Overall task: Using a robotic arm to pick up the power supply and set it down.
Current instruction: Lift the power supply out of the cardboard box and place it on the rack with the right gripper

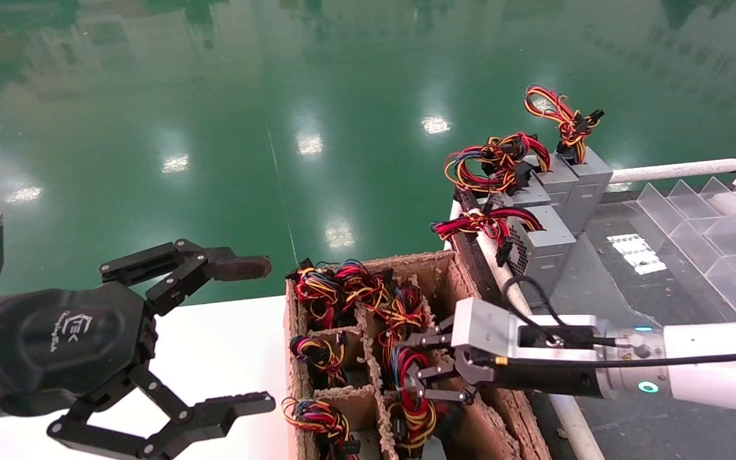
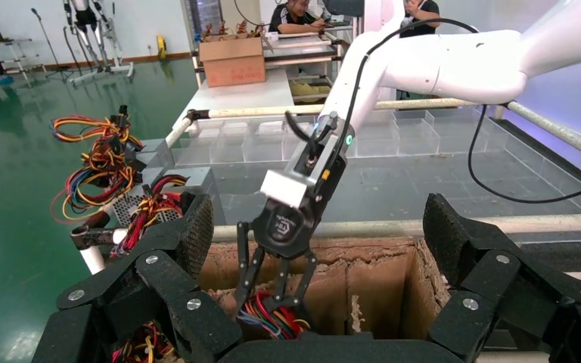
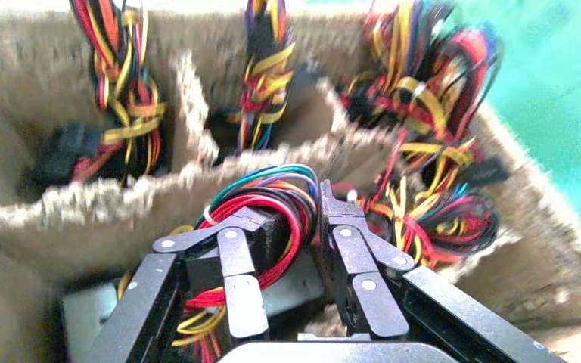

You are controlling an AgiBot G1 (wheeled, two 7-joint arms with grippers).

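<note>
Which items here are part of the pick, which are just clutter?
In play:
- right pincer, down in the cardboard box
- power supply, wire loops between its fingers

Clutter:
- left pincer, open, idle
- grey units on the bench
- clear trays

My right gripper (image 1: 414, 374) is black on a silver-white arm, and my left gripper (image 1: 240, 335) is black with a white logo. The power supply (image 3: 261, 227) shows red, blue, green and yellow wire loops. The cardboard box (image 1: 444, 271) is brown, the floor (image 1: 246, 128) glossy green.

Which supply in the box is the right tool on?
The supply with red-and-blue wire loops, in a compartment in the box's middle row; the right tool straddles its loops.
</note>
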